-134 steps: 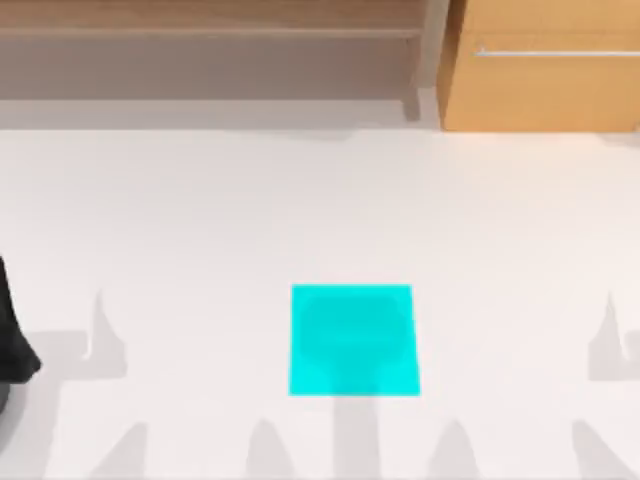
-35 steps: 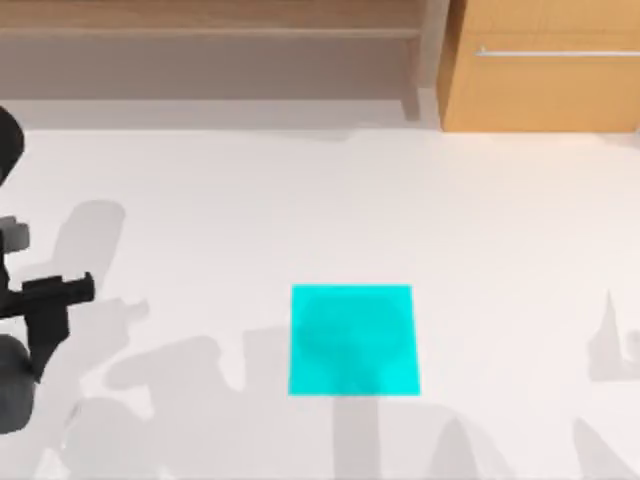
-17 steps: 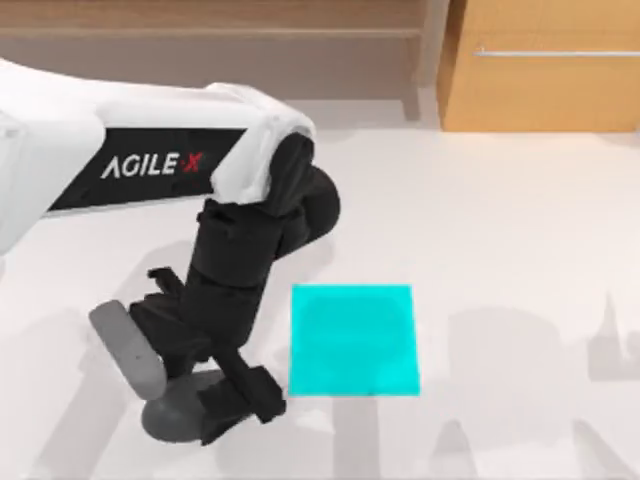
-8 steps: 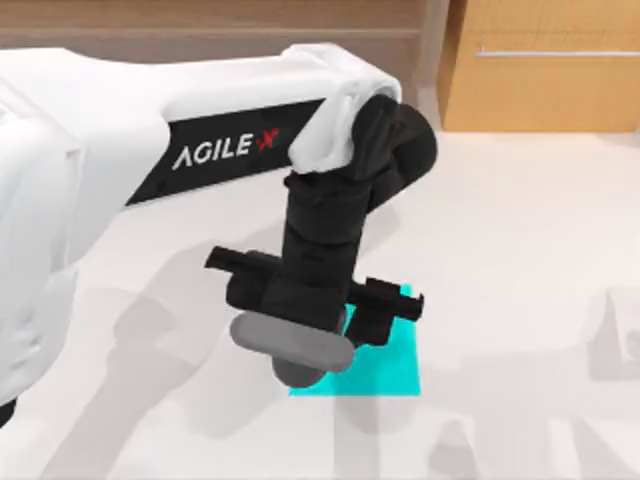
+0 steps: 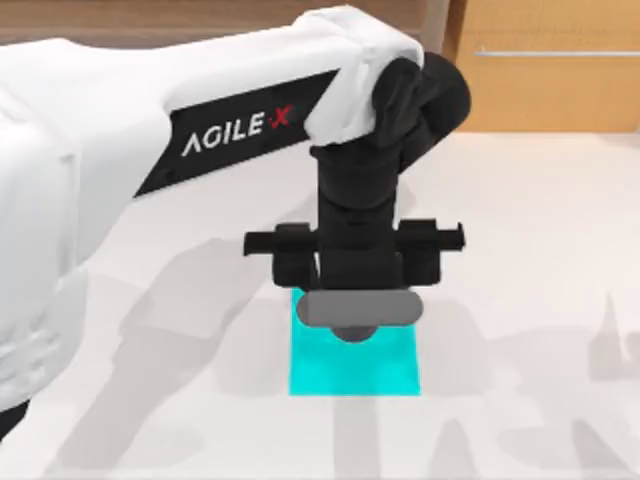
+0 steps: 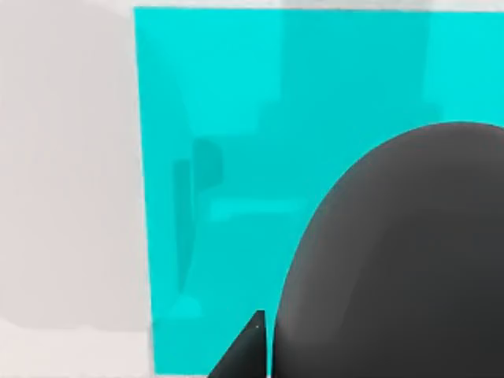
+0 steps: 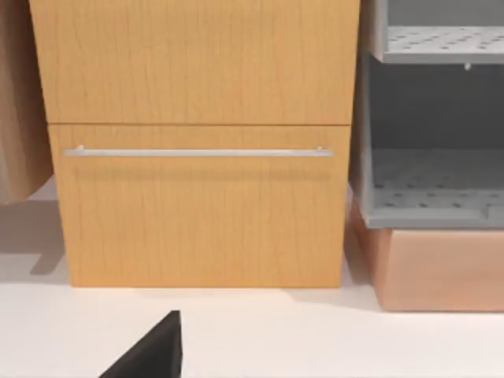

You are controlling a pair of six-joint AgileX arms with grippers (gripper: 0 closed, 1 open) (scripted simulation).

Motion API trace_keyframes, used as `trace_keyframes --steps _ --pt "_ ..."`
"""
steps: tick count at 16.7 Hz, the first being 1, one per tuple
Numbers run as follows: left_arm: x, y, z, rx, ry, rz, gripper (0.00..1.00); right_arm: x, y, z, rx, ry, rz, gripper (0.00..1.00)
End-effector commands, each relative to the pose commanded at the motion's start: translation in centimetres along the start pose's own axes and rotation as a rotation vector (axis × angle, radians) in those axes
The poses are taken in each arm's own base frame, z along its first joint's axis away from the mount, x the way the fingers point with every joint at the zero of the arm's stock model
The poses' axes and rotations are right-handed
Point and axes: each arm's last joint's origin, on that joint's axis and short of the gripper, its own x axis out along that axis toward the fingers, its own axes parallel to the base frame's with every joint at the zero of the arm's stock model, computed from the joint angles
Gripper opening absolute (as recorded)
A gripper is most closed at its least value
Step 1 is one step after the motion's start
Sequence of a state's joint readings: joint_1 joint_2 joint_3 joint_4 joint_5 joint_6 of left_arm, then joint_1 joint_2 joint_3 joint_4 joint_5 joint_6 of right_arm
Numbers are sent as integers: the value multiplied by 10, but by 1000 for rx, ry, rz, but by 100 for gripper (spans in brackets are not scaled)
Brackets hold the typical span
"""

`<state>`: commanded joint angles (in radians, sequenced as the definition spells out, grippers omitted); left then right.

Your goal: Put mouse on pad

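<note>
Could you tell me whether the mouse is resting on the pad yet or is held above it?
Held above it, apparently. The left gripper grips the mouse over the pad; contact with the pad cannot be seen.

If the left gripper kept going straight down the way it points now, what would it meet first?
Most likely the pad. The left gripper points down over the pad's far part, shut on the mouse, so the mouse's underside would probably touch first. How high it hangs is unclear.

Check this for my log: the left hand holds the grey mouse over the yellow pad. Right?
Not quite: the pad is cyan, not yellow, as the top view shows. The rest stands: the left hand holds the grey mouse over it.
</note>
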<state>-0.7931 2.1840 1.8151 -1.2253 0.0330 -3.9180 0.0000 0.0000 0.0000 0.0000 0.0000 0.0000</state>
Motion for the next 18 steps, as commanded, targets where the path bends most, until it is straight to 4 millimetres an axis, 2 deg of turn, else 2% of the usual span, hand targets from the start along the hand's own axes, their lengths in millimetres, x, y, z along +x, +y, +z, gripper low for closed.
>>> trace_keyframes --steps 8,18 --pt "0 -2 -1 -4 0 0 0 0 0 0 0 0 0 100" --pt "26 0 -2 1 10 12 0 0 0 0 0 0 0 100"
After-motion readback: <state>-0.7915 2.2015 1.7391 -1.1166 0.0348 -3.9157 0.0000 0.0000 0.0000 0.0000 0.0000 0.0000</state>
